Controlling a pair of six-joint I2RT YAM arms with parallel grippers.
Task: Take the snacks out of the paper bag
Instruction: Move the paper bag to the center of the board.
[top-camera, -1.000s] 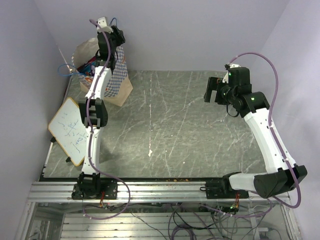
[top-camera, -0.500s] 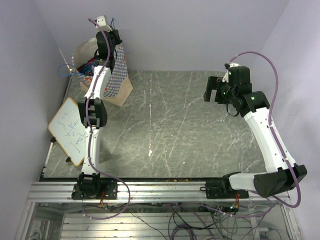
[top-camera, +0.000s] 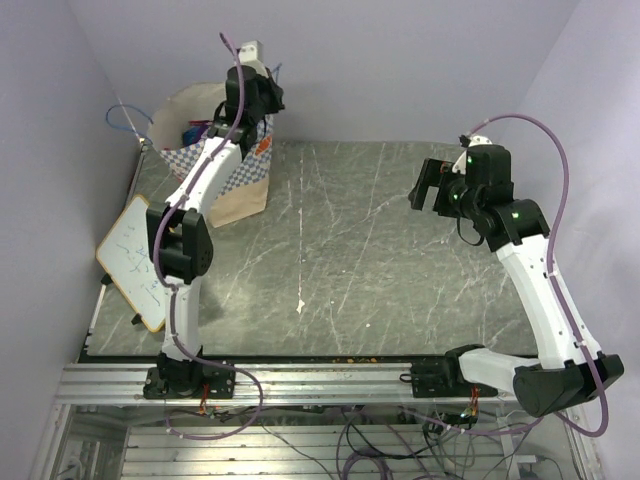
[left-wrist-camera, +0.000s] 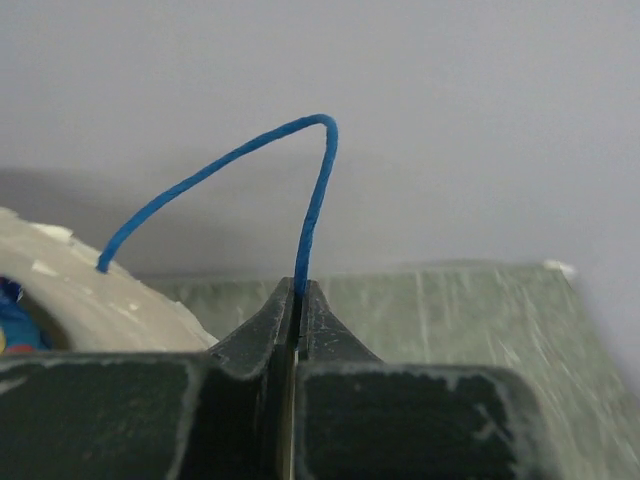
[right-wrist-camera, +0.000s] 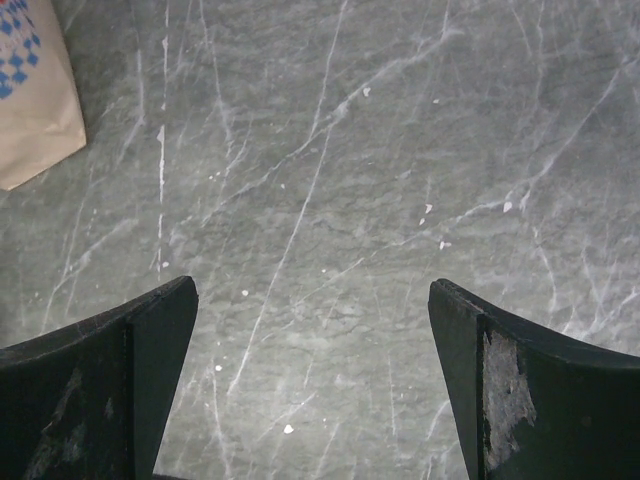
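The paper bag (top-camera: 228, 182) stands at the table's far left corner, mouth up. Inside its mouth show bright snacks (top-camera: 196, 131), partly hidden by my left arm. My left gripper (top-camera: 264, 92) is over the bag's right rim, shut on the bag's thin blue cord handle (left-wrist-camera: 232, 160). In the left wrist view the cord runs down between the closed jaws (left-wrist-camera: 299, 292), with the cream bag rim (left-wrist-camera: 95, 295) and a bit of blue snack (left-wrist-camera: 12, 328) at the left. My right gripper (right-wrist-camera: 312, 292) hangs open over bare table, nothing between its fingers; the bag's corner (right-wrist-camera: 30, 95) shows far left.
A yellow-framed whiteboard (top-camera: 136, 262) lies at the table's left edge, near the left arm. The bag's other blue handle (top-camera: 124, 117) sticks out towards the left wall. Purple walls close in the back and both sides.
My left gripper has shut on the blue handle and moved right, drawing the bag's mouth wider and its top rightward. The right arm has shifted slightly, still open.
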